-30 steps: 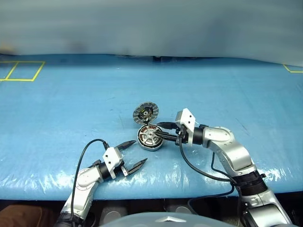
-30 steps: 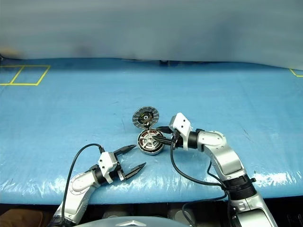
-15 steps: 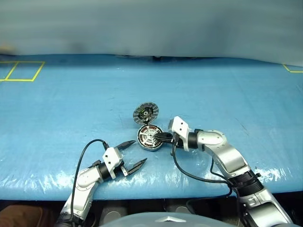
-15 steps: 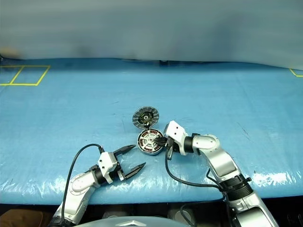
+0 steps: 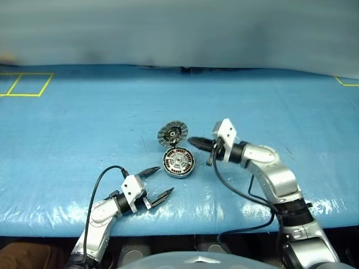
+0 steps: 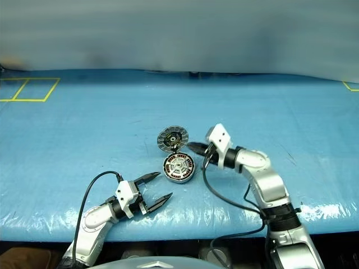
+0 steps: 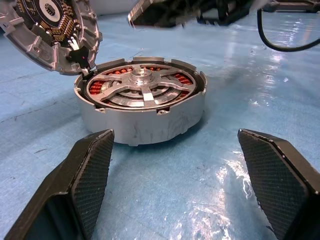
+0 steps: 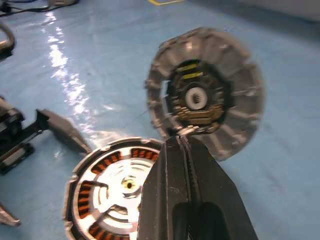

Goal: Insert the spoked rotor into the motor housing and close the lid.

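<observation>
The blue sheeted table (image 5: 84, 123) spreads out before me, with yellow tape lines (image 5: 25, 84) marked at its far left corner; my right arm (image 5: 269, 174) reaches in from the right, a black cable (image 5: 235, 193) looping beneath it, and my right gripper (image 5: 193, 142) hangs above the table just to the right of the lid, its two black fingers pressed tight together with nothing between them; my left gripper (image 5: 156, 182) sits low near the table's near edge, its fingers (image 7: 85, 175) spread wide and empty, pointing toward the motor housing from just short of it; the motor housing (image 5: 178, 162) rests on the sheet between my two grippers, a shallow silver cup with copper-brown windings showing around its rim; the spoked rotor (image 7: 142, 85) lies seated inside it, its silver spokes and hub level with the cup's top edge; the lid (image 5: 173, 133) stands open and tilted at the housing's far side, joined to it at the rim, its segmented inner face and dark centre turned toward me.
</observation>
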You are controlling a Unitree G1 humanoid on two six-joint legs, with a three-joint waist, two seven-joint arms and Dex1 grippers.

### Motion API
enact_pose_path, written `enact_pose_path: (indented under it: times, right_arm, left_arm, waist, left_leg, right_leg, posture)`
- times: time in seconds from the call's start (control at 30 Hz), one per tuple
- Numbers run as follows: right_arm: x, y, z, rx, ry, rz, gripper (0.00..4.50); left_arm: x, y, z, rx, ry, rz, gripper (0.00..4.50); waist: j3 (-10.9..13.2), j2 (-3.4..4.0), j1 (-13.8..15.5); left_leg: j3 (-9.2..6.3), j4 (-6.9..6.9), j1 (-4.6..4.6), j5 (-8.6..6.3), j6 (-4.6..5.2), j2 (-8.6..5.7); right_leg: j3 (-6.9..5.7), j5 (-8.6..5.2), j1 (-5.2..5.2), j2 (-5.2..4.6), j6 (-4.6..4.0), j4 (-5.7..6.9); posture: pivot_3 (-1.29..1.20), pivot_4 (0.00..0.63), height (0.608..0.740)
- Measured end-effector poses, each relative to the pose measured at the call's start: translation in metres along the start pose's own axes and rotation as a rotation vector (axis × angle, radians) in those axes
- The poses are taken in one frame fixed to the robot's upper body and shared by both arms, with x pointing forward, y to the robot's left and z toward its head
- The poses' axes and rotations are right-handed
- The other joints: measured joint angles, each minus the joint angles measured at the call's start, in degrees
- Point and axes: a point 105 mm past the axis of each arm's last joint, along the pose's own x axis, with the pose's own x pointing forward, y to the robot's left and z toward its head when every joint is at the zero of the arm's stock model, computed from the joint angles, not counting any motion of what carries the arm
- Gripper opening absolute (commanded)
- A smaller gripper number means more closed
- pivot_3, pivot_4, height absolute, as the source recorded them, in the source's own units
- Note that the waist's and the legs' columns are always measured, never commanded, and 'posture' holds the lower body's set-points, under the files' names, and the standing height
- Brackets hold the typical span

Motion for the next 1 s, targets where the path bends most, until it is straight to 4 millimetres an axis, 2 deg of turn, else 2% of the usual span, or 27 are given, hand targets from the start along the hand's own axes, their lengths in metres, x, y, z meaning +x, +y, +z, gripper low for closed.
enact_pose_path:
  times: [0.07, 0.13, 0.2, 0.3, 0.5, 0.57, 0.67, 0.8, 0.9, 1.0]
  right_arm:
    - [-0.005, -0.024, 0.004, -0.056, 0.027, -0.091, 0.02]
    - [-0.006, -0.042, -0.002, -0.068, 0.064, -0.167, 0.02]
    - [-0.003, -0.05, -0.01, -0.047, 0.076, -0.195, 0.02]
    - [0.018, -0.053, -0.007, 0.023, 0.028, -0.152, 0.02]
    - [0.068, -0.036, 0.036, 0.042, -0.104, 0.097, 0.02]
    - [0.074, -0.029, 0.04, 0.039, -0.103, 0.169, 0.02]
    - [0.073, -0.016, 0.037, 0.031, -0.083, 0.286, 0.02]
    - [0.059, 0.0, 0.033, -0.049, -0.007, 0.435, 0.02]
    - [0.045, 0.01, 0.005, -0.063, 0.108, 0.488, 0.02]
    - [0.033, 0.016, -0.012, -0.06, 0.173, 0.506, 0.02]
  left_arm:
    - [-0.001, 0.0, 0.0, 0.0, 0.0, 0.002, 4.2]
    - [-0.001, 0.0, 0.0, 0.002, -0.003, 0.006, 4.2]
    - [-0.002, 0.0, 0.0, 0.004, -0.005, 0.008, 4.2]
    - [-0.003, 0.002, 0.001, 0.004, -0.007, 0.017, 4.2]
    - [-0.007, 0.004, 0.001, 0.001, -0.014, 0.035, 4.2]
    - [-0.008, 0.005, 0.001, 0.002, -0.013, 0.042, 4.2]
    - [-0.011, 0.005, 0.001, 0.009, -0.015, 0.051, 4.2]
    - [-0.013, 0.007, 0.001, 0.011, -0.013, 0.067, 4.2]
    - [-0.015, 0.007, 0.001, 0.015, -0.016, 0.078, 4.2]
    - [-0.016, 0.008, 0.0, 0.016, -0.014, 0.082, 4.2]
  waist:
    - [0.0, 0.0, 0.0]
    - [0.0, 0.0, -0.1]
    - [0.0, 0.0, -0.1]
    - [0.1, 0.09, -0.7]
    - [0.1, 0.17, -0.8]
    - [0.1, 0.17, -0.4]
    - [0.1, 0.19, -0.1]
    - [0.1, 0.2, -0.1]
    - [0.1, 0.2, 0.0]
    - [0.1, 0.24, -0.1]
  left_leg:
    - [0.0, -0.03, 0.01, 0.0, 0.0, 0.0]
    - [0.0, -0.07, 0.01, 0.0, 0.0, 0.02]
    - [-0.01, -0.13, 0.0, 0.0, 0.0, 0.03]
    - [0.05, -0.13, 0.0, 0.0, 0.01, 0.05]
    - [0.0, -0.15, -0.01, 0.0, 0.01, 0.07]
    - [-0.07, -0.16, -0.05, 0.0, 0.01, 0.05]
    - [-0.03, -0.17, -0.08, -0.06, 0.01, 0.03]
    - [-0.06, -0.19, -0.08, -0.09, 0.01, 0.04]
    - [-0.07, -0.18, -0.07, -0.09, 0.0, 0.04]
    - [-0.03, -0.17, -0.08, -0.09, 0.0, 0.04]
  right_leg:
    - [-0.01, 0.05, -0.01, 0.01, -0.1, 0.0]
    - [-0.01, 0.04, -0.05, 0.04, -0.14, 0.02]
    - [-0.01, 0.03, -0.07, 0.06, -0.17, 0.02]
    - [0.02, 0.04, -0.1, 0.06, -0.18, 0.02]
    - [-0.02, 0.04, -0.1, 0.06, -0.19, 0.03]
    - [-0.11, 0.04, -0.1, 0.02, -0.19, 0.02]
    - [-0.13, 0.03, -0.13, -0.06, -0.2, 0.0]
    - [-0.21, -0.01, -0.13, -0.08, -0.25, 0.0]
    - [-0.22, -0.02, -0.14, -0.07, -0.27, 0.02]
    - [-0.19, -0.03, -0.16, -0.06, -0.27, 0.02]
  posture:
    - [0.0, 0.15, 0.74]
    - [0.0, 0.15, 0.74]
    - [0.0, 0.15, 0.74]
    - [0.0, 0.15, 0.74]
    - [0.0, 0.15, 0.74]
    - [0.0, 0.15, 0.74]
    - [0.0, 0.15, 0.74]
    - [0.0, 0.15, 0.74]
    - [0.0, 0.15, 0.74]
    - [0.0, 0.15, 0.74]
